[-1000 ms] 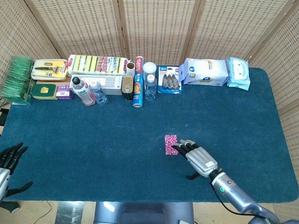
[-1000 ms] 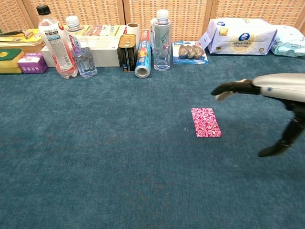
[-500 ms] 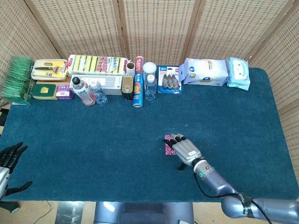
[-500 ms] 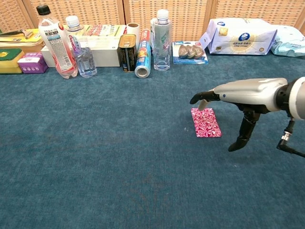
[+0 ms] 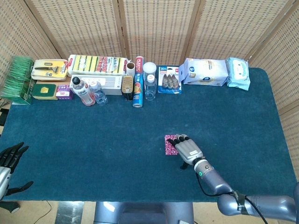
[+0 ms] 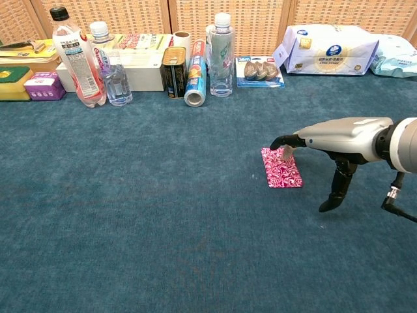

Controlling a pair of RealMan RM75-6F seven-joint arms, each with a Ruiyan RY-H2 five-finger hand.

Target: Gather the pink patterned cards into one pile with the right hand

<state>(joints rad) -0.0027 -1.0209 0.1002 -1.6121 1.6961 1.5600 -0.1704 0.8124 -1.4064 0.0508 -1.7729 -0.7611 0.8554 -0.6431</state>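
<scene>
Robot hand (image 6: 329,137) right of the cards (image 6: 281,167) (fingertips over them).

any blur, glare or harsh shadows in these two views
Head view: even, soft light, sharp throughout; the right hand casts only a faint shadow beside the pink patterned cards. Chest view: also sharp, slight glare on the clear bottles and wipes pack, hand not blurred.

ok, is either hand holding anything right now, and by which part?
Nothing is held. The right hand has its fingertips at the far edge of the pink cards; the left hand is open.
</scene>
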